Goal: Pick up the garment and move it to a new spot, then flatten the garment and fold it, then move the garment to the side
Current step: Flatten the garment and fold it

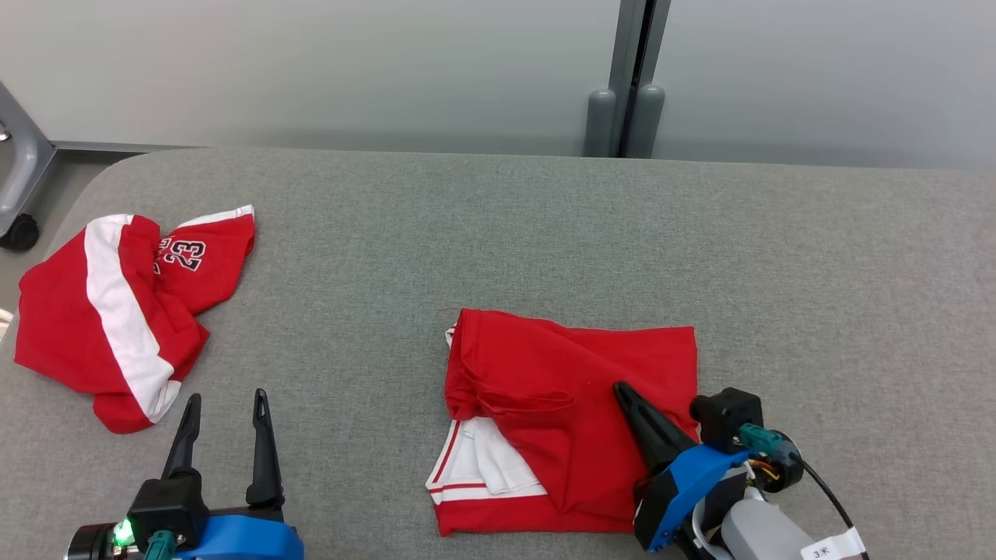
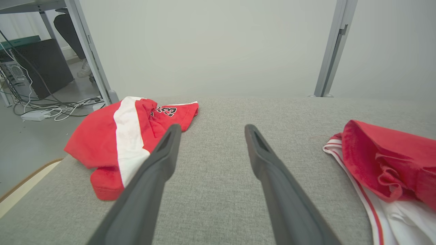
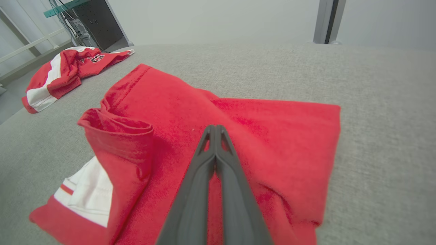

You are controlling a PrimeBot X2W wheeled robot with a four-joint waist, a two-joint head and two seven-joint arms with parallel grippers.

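Observation:
A folded red garment [image 1: 537, 358] with white trim lies on the grey table [image 1: 545, 233] in front of me, its white-striped hem showing at the lower left. My right gripper [image 1: 620, 386] is shut, fingers pressed together with no cloth seen between them, its tips lying over the garment's middle. In the right wrist view the shut right gripper [image 3: 214, 127] points across the red garment [image 3: 279, 129]. My left gripper [image 1: 226, 397] is open above bare table, left of the garment. Its wrist view shows the open left gripper [image 2: 213, 127] with the garment [image 2: 385, 149] off to the right.
A second red garment [image 1: 117, 311] with a white stripe and the number 23 lies crumpled near the table's left edge, just beyond my left gripper. A grey post [image 1: 626, 78] stands behind the table. A wheeled frame leg [image 1: 19, 231] is at the far left.

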